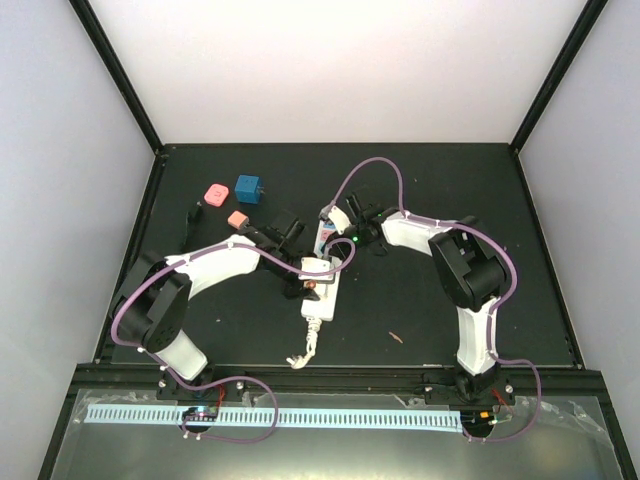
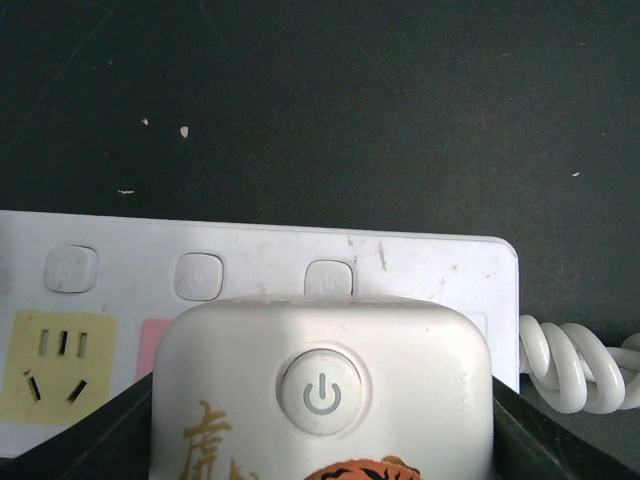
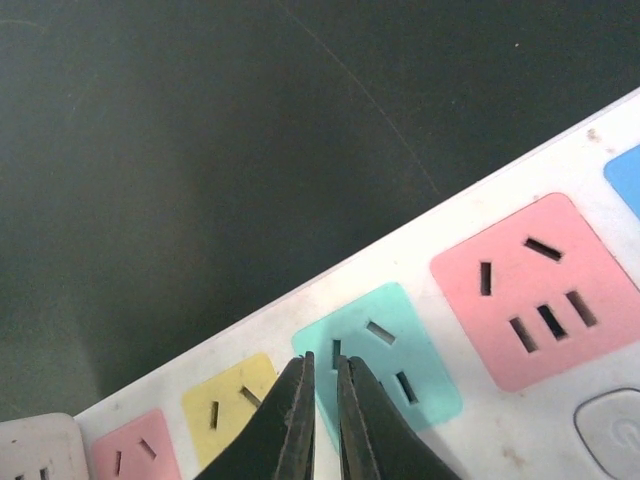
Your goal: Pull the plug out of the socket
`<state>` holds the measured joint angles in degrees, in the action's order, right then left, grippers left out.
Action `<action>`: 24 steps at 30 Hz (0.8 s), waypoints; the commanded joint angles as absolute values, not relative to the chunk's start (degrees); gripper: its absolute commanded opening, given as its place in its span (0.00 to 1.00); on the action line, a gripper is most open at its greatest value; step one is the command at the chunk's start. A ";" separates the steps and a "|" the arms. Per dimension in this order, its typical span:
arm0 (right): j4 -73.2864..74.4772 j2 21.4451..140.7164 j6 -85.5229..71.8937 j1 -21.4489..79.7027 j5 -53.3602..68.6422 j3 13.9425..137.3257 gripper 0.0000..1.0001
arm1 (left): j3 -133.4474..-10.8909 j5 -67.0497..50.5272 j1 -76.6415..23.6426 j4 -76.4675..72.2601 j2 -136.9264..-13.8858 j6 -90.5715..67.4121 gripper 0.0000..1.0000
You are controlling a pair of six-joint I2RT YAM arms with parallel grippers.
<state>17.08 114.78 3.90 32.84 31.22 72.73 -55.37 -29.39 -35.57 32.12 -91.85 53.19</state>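
**Left claw clamped on the plug, right claw closed at the socket's far end.**

From above, the socket (image 1: 323, 300) lies mid-table (image 1: 450, 180), running near to far, with its bundled cord (image 1: 303, 352) at the near end. The left claw (image 1: 303, 272) sits at its middle and the right claw (image 1: 342, 228) at its far end; a blue block (image 1: 247, 188) stands well apart. On the left wrist camera, the white plug (image 2: 320, 340) with its power button sits on the socket near the cord end, black fingers (image 2: 70, 440) hugging both sides. That's a grip. On the right wrist camera the fingers are all but closed, holding nothing, tips at the teal outlet (image 3: 400, 345).
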 commanded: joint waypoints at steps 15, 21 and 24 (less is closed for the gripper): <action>16.61 109.22 19.60 33.33 27.14 69.12 0.46 | -57.00 -35.14 -35.30 38.00 -91.28 69.18 0.30; 17.09 107.80 26.24 33.40 28.74 68.76 0.56 | -58.24 -34.56 -35.31 39.44 -92.77 70.56 0.30; 16.49 108.16 27.17 33.67 28.67 68.60 0.60 | -58.66 -34.49 -35.27 39.62 -93.23 70.63 0.30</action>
